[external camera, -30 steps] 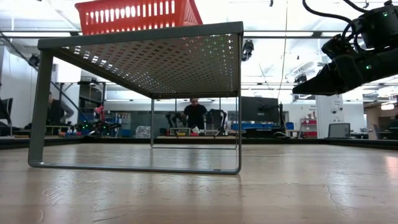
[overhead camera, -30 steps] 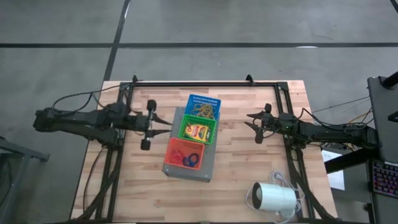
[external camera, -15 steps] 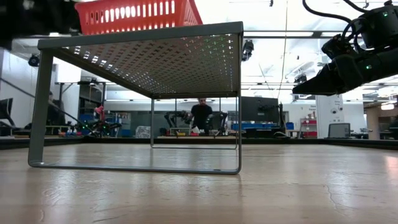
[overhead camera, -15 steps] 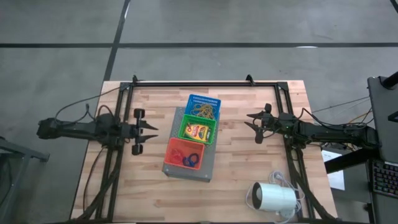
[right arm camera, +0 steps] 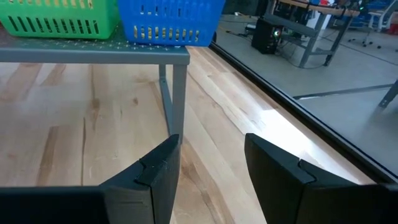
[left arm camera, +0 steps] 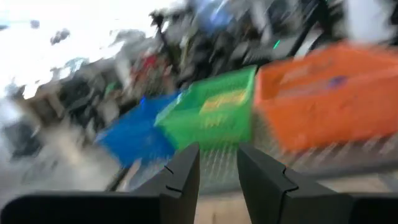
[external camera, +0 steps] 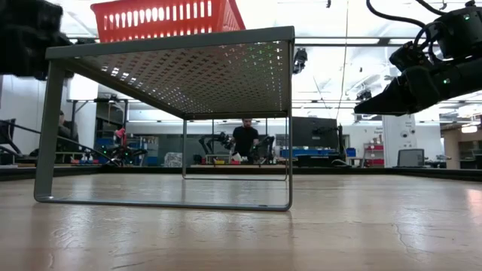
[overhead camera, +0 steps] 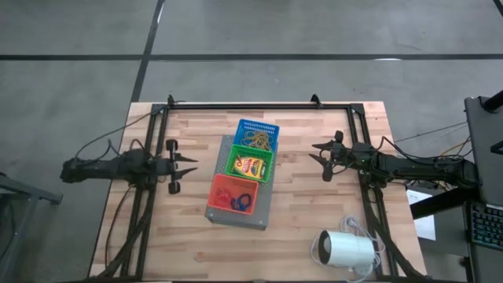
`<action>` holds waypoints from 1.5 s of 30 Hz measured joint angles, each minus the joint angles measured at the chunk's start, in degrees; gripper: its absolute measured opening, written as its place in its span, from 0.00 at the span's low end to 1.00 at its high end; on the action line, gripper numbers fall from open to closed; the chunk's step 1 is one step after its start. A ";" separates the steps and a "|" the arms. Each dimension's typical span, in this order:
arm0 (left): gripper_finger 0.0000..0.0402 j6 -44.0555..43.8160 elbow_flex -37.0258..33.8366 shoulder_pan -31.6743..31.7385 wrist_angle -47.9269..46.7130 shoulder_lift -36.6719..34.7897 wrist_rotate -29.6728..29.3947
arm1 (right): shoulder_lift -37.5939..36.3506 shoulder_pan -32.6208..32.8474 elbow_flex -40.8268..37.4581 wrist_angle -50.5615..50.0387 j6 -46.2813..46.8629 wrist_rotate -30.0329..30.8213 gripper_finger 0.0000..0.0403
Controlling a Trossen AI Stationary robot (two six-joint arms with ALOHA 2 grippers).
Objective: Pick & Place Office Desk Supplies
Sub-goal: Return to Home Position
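Three small baskets stand in a row on a grey perforated shelf (overhead camera: 234, 214). The blue basket (overhead camera: 257, 134) holds tan rubber bands, the green basket (overhead camera: 251, 164) holds a yellow crayon box (overhead camera: 251, 166), and the red basket (overhead camera: 233, 194) holds red and blue rings (overhead camera: 236, 198). My left gripper (overhead camera: 189, 166) is open, left of the shelf and clear of it; its wrist view shows the baskets blurred past the gripper (left arm camera: 217, 171). My right gripper (overhead camera: 317, 156) is open, hovering right of the shelf; the right gripper (right arm camera: 211, 165) faces a shelf leg (right arm camera: 176, 93).
A white cylinder with a cord (overhead camera: 346, 250) lies near the table's near right corner. A black frame (overhead camera: 251, 104) runs along the far edge and both sides. Bare wood (overhead camera: 181, 236) shows left and near of the shelf. A person (external camera: 245, 141) stands far behind the table.
My left arm has drawn back from the shelf toward the table's left edge, its gripper now farther from the baskets and slightly nearer the near edge. The baskets and my right arm have stayed where they were.
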 joint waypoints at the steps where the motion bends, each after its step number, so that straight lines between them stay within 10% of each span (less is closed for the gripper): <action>1: 0.27 -0.68 0.07 0.02 -1.78 -0.09 -1.88 | 0.00 0.01 0.00 -0.06 -0.02 0.12 0.44; 17: 0.27 -2.47 7.40 0.13 -8.26 -0.71 -5.25 | -0.02 0.00 0.00 0.11 0.00 -4.66 0.44; 45: 0.27 -2.68 -0.43 0.15 -2.90 -0.50 -5.20 | -0.38 -0.01 0.00 7.07 3.07 -4.42 0.44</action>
